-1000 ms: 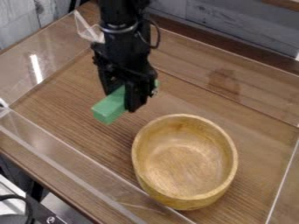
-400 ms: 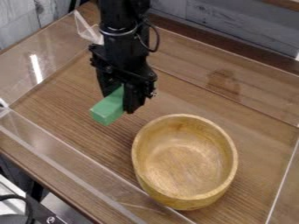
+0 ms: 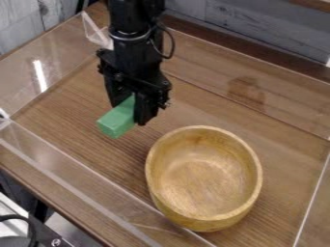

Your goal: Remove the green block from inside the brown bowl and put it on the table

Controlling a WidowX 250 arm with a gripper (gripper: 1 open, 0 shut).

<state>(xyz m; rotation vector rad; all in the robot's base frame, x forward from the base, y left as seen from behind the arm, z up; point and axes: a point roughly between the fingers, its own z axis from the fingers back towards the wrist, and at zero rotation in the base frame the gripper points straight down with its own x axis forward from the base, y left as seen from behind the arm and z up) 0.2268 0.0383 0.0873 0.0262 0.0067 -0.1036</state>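
The black robot hand (image 3: 133,108) points down and pinches the small bright green block (image 3: 116,121), low over the brown wood-grain surface (image 3: 258,106). The block is outside the round light-brown wooden bowl (image 3: 203,177), just to its left.

Clear acrylic walls (image 3: 77,188) stand around the wooden surface, the near one running diagonally across the lower left and catching pale reflections. Behind the far wall lies a grey wood-plank-patterned backdrop (image 3: 258,24) across the upper right. At the lower left corner, outside the enclosure, some dark equipment with cables (image 3: 26,232) shows, too dim to identify.
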